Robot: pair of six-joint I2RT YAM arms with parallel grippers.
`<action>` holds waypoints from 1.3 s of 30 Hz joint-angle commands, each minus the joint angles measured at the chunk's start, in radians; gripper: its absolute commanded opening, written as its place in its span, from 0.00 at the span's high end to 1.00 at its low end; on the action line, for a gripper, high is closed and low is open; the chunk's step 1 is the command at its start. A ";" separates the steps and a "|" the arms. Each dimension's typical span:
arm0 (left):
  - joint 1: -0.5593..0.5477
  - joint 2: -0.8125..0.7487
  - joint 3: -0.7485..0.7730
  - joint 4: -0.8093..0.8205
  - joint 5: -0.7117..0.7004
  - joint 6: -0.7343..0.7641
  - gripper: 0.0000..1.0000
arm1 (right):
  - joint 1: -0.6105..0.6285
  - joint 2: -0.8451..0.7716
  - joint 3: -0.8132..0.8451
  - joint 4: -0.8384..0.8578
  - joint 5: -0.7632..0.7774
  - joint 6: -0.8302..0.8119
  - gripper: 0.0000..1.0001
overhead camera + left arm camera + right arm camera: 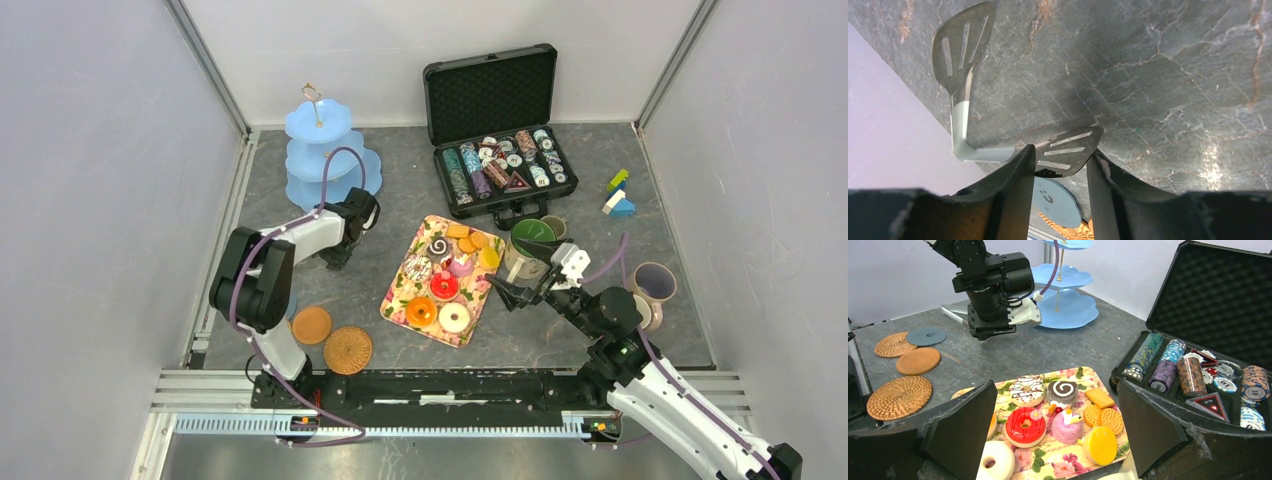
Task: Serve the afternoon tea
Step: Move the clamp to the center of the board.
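A flowered tray holds donuts, a swirl cake and biscuits. My right gripper hangs open over the tray's near right edge, with nothing between its fingers. A green-lined mug stands just behind it and a lilac mug to its right. My left gripper points down at the table left of the tray. Metal serving tongs lie there. In the left wrist view the fingers are half closed and still closing on one slotted blade. Woven coasters lie near the left base.
A light-blue tiered stand rises at the back left. An open black case of poker chips sits behind the tray. Small coloured blocks lie at the back right. A blue smiley disc rests by the coasters.
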 commanded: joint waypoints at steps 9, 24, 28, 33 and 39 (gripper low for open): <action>-0.049 0.077 0.095 -0.011 -0.020 0.057 0.75 | 0.005 0.003 -0.002 0.023 0.003 -0.011 0.02; -0.202 0.096 0.168 0.018 -0.331 0.162 0.90 | 0.005 0.041 0.009 0.020 0.000 -0.039 0.02; -0.275 0.122 0.260 -0.067 -0.343 0.160 0.94 | 0.005 0.061 0.016 0.021 -0.009 -0.039 0.02; -0.317 0.181 0.461 -0.235 -0.168 0.114 0.94 | 0.005 0.080 0.021 0.023 -0.010 -0.044 0.02; -0.338 0.325 0.737 -0.376 0.014 -0.018 0.97 | 0.005 0.095 0.022 0.026 -0.006 -0.047 0.02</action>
